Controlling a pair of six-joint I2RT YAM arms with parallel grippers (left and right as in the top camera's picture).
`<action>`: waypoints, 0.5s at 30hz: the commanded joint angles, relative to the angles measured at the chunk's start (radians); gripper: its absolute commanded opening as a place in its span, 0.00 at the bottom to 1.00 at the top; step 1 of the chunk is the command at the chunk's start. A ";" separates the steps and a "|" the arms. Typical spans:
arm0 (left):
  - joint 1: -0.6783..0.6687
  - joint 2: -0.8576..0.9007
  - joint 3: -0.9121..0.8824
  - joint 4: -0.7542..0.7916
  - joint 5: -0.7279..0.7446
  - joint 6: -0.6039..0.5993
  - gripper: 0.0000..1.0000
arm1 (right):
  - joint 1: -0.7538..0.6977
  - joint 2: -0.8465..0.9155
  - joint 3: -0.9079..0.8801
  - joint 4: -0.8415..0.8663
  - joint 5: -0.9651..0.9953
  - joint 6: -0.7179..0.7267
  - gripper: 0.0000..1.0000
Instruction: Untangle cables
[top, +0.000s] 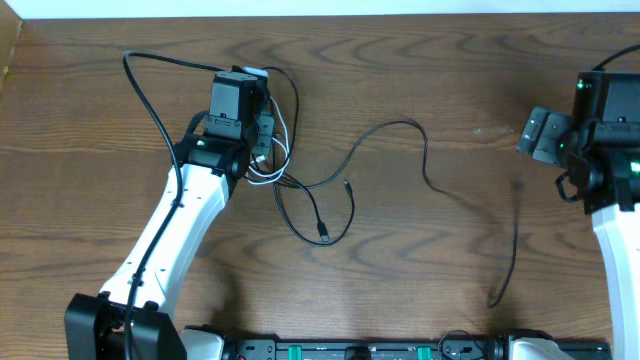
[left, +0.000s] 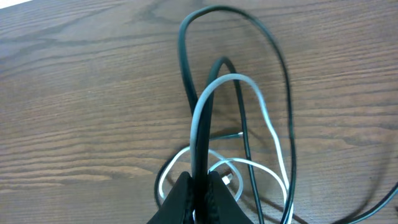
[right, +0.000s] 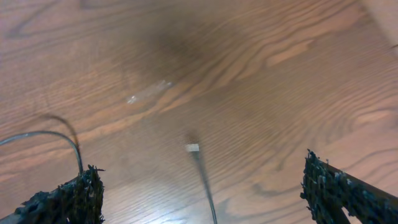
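Left wrist view: the left gripper (left: 199, 180) is clenched on the white cable (left: 231, 78), which rises out of its fingertips, arches over and drops into loose loops on the wooden table (left: 74, 93). A strand of the black cable (left: 182, 56) runs tight against the white one at the fingertips; whether it is pinched too is unclear. Just beyond the left gripper the black cable makes a tall loop around the white arch, and bare wood lies past that.

Seen from overhead, the tangle sits just beside the left gripper, on the side toward the other arm. The table's far edge is near the left gripper. From the tangle the black cable trails away across open wood.

Well apart from the left gripper, the right gripper (right: 202, 167) is released, fingers spread wide. The black cable's small plug (right: 193, 148) lies on the wood between them.
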 joint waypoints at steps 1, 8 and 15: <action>0.005 -0.001 -0.005 -0.002 0.000 -0.013 0.08 | -0.007 0.040 0.011 0.000 -0.123 0.016 0.99; 0.003 -0.001 -0.005 -0.002 0.036 -0.015 0.08 | -0.007 0.103 0.011 0.018 -0.348 0.014 0.99; 0.003 -0.001 -0.005 -0.001 0.160 -0.021 0.08 | 0.026 0.106 0.010 0.072 -0.560 -0.083 0.99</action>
